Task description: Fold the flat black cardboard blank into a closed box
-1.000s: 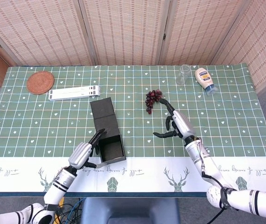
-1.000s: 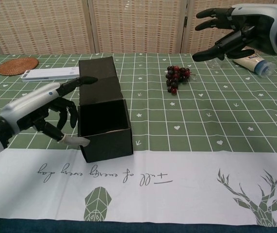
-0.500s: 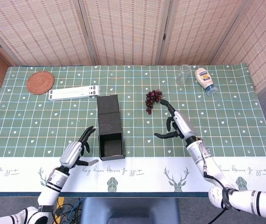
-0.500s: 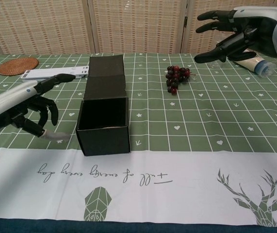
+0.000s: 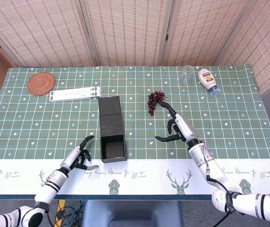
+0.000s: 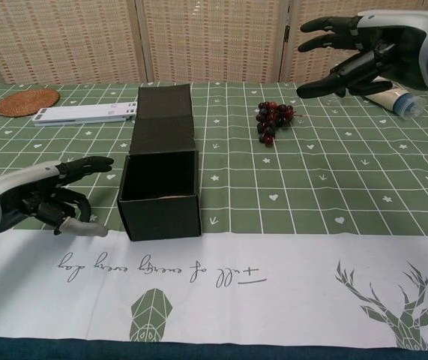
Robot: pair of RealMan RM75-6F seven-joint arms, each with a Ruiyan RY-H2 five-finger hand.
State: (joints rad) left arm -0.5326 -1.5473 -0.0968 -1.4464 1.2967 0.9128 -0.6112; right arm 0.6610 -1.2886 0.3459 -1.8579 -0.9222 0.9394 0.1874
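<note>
The black cardboard box (image 5: 113, 147) (image 6: 160, 193) stands on the green tablecloth with its body formed and its top open. Its lid flap (image 5: 110, 115) (image 6: 165, 112) stands open behind it. My left hand (image 5: 79, 157) (image 6: 45, 202) hovers just left of the box near the front edge, fingers spread, touching nothing. My right hand (image 5: 177, 127) (image 6: 363, 49) is raised well right of the box, fingers apart and empty.
A bunch of dark grapes (image 5: 155, 100) (image 6: 273, 120) lies right of the lid. Behind are a white flat stand (image 5: 74, 94) (image 6: 84, 113), a woven coaster (image 5: 41, 83) (image 6: 26, 101), a glass (image 5: 187, 75) and a mayonnaise bottle (image 5: 208, 81) (image 6: 393, 96).
The box turned from skewed to square with the table edge. My left hand let go of its left side and drew back to the left and toward me. The right hand barely moved.
</note>
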